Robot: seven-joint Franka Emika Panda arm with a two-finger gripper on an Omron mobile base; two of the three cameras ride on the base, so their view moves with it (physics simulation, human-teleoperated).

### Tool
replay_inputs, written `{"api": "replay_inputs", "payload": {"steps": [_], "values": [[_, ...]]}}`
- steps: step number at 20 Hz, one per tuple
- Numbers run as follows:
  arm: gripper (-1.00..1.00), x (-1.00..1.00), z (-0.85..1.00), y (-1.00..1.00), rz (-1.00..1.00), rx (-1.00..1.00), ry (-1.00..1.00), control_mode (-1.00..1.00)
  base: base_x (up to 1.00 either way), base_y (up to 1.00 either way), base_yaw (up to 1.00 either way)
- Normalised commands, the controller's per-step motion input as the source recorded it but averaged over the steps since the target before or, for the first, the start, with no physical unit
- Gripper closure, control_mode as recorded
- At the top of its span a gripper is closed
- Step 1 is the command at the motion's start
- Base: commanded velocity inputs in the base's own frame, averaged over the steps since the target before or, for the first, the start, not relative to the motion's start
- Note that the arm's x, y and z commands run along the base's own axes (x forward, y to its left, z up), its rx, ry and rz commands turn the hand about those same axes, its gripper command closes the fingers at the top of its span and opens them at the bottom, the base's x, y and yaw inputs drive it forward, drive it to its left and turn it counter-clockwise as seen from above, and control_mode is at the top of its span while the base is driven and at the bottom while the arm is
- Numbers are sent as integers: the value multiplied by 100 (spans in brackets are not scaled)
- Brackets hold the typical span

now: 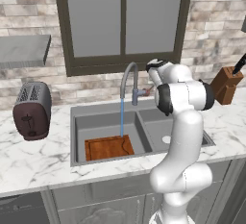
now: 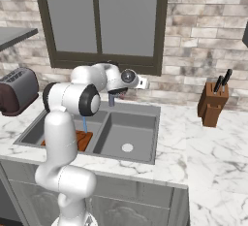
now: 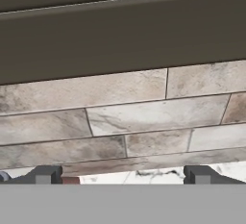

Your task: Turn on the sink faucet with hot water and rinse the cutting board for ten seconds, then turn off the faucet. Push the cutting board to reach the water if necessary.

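The tap [image 1: 129,81] is grey metal; the water [image 1: 121,117] a pale blue line; the board [image 1: 109,147] reddish-brown wood with a darker border; the sink [image 1: 79,122] grey; the worktop [image 1: 33,158] white marble veined grey; the toaster [image 1: 31,110] dark maroon and silver.

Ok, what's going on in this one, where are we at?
The white arm is rinsing a cutting board at the sink. The faucet is running: a thin stream of water falls onto the board, which lies flat in the left basin. The claw is open and empty, up by the faucet's lever near the brick wall behind the sink. A toaster and a knife block stand on the counter.
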Motion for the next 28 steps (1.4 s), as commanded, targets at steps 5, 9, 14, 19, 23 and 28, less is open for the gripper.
{"api": "replay_inputs", "payload": {"steps": [5, 9, 14, 19, 23, 28], "values": [[-100, 0, 0, 0, 0, 0, 0, -100, 0, 0, 0], [-100, 0, 0, 0, 0, 0, 0, -100, 0, 0, 0], [-100, 0, 0, 0, 0, 0, 0, -100, 0, 0, 0], [-100, 0, 0, 0, 0, 0, 0, -100, 0, 0, 0], [-100, 0, 0, 0, 0, 0, 0, -100, 0, 0, 0], [-100, 0, 0, 0, 0, 0, 0, -100, 0, 0, 0]]}}
